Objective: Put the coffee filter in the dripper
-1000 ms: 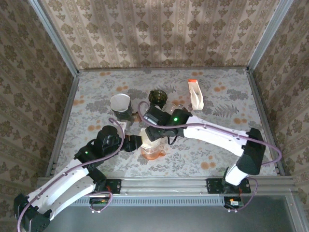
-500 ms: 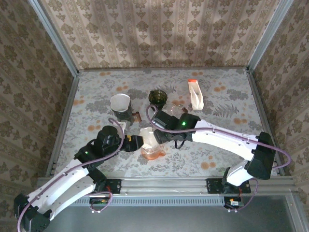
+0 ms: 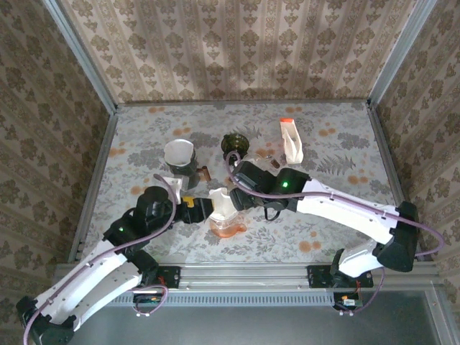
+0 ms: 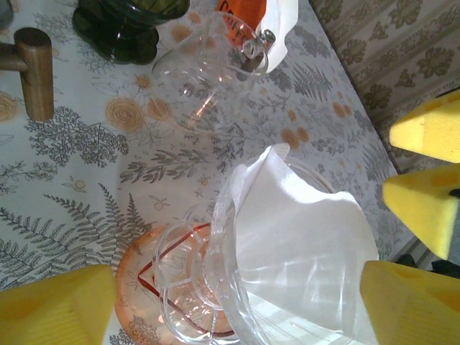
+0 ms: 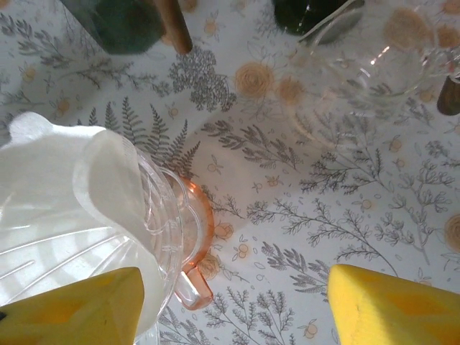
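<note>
Left gripper [image 3: 201,210] wider than before, jaws apart beside filter [image 3: 221,201] in dripper [image 3: 230,226]; right gripper [image 3: 237,198] jaws likewise apart

My top camera looks down from above and behind over the whole desk [image 3: 338,151], while both wrist cameras hover close, the right angled steeply downward, the left at a slant across the table, sharing the dripper [image 4: 223,273] from opposite sides.
</note>
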`<state>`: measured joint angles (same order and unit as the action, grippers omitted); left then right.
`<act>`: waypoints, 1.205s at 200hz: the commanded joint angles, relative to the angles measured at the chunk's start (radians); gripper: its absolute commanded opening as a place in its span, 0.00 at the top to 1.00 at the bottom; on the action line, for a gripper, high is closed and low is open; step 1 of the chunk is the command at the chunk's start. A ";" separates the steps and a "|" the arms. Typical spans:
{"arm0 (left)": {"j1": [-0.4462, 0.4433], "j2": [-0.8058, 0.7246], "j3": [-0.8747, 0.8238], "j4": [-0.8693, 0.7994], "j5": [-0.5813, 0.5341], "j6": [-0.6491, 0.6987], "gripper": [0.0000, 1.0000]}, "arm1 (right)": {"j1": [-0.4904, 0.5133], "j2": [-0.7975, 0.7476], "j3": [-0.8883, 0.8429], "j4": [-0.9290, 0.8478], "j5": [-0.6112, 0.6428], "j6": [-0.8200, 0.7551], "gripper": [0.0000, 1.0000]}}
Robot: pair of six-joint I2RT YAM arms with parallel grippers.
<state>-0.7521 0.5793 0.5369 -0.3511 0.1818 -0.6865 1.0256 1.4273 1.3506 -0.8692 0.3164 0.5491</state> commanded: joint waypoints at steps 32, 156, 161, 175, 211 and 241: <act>0.002 -0.078 0.038 -0.069 -0.125 -0.012 0.04 | -0.072 -0.138 -0.040 0.027 0.049 0.001 0.30; 0.090 -0.045 -0.286 -0.021 0.028 -0.231 0.34 | -0.244 -0.362 -0.190 0.087 -0.021 -0.019 0.29; 0.088 -0.032 -0.285 -0.012 0.030 -0.231 0.34 | -0.252 -0.363 -0.197 0.093 -0.035 -0.020 0.29; 0.084 0.002 -0.285 0.005 0.030 -0.237 0.36 | -0.278 -0.356 -0.217 0.104 -0.069 -0.017 0.29; 0.059 0.109 -0.283 0.026 0.022 -0.225 0.44 | -0.326 -0.361 -0.274 0.152 -0.117 -0.015 0.29; 0.023 0.191 -0.282 0.072 0.016 -0.225 0.45 | -0.361 -0.367 -0.283 0.160 -0.141 -0.027 0.29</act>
<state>-0.7017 0.7189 0.2356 -0.3363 0.1951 -0.9066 0.6926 1.0744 1.0756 -0.7425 0.2207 0.5453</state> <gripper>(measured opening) 0.552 0.710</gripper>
